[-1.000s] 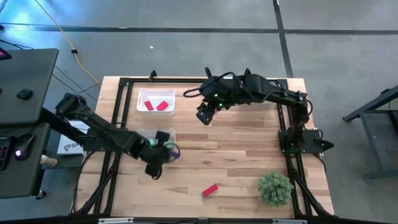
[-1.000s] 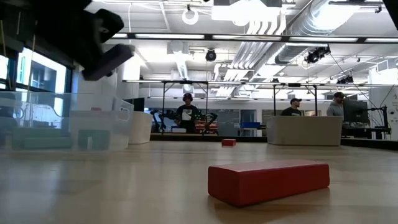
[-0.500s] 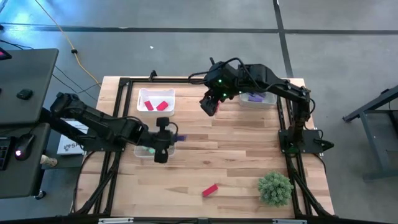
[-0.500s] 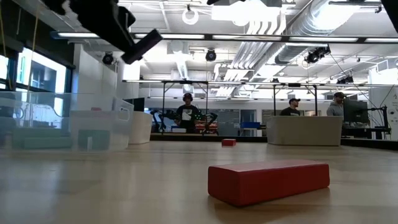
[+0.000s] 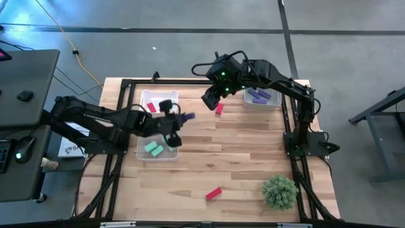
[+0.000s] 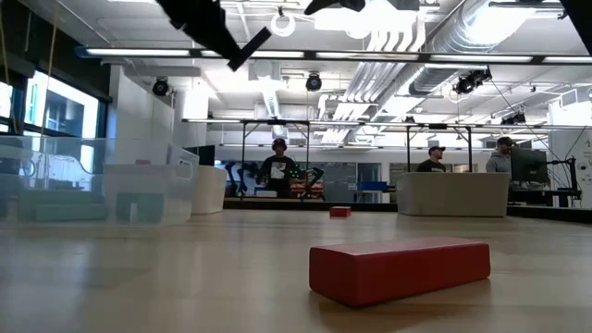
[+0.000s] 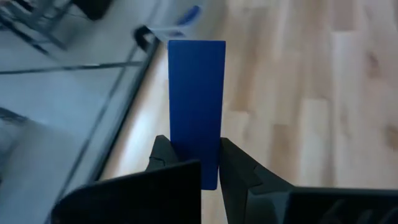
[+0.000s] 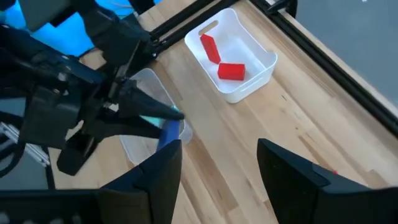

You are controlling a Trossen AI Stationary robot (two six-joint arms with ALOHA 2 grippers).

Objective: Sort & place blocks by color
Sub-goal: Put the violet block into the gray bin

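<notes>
Gripping a purple bar (image 7: pixel 196 109) by one end, the left gripper (image 5: pixel 179 118) hovers over the table (image 5: pixel 253 158) between two bins. Its fingers (image 7: pixel 239 171) are clamped on the bar. The right gripper (image 5: pixel 212 98) hangs spread and empty above a red block (image 5: pixel 219 109) near the purple bin (image 5: pixel 261 101).

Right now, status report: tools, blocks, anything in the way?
Left tool shut on purple block, above table. Right tool open, empty, over red cube. Red bar loose. Nothing blocking.

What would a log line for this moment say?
left pincer: shut on purple block | right pincer: open, empty | red block: on table
</notes>
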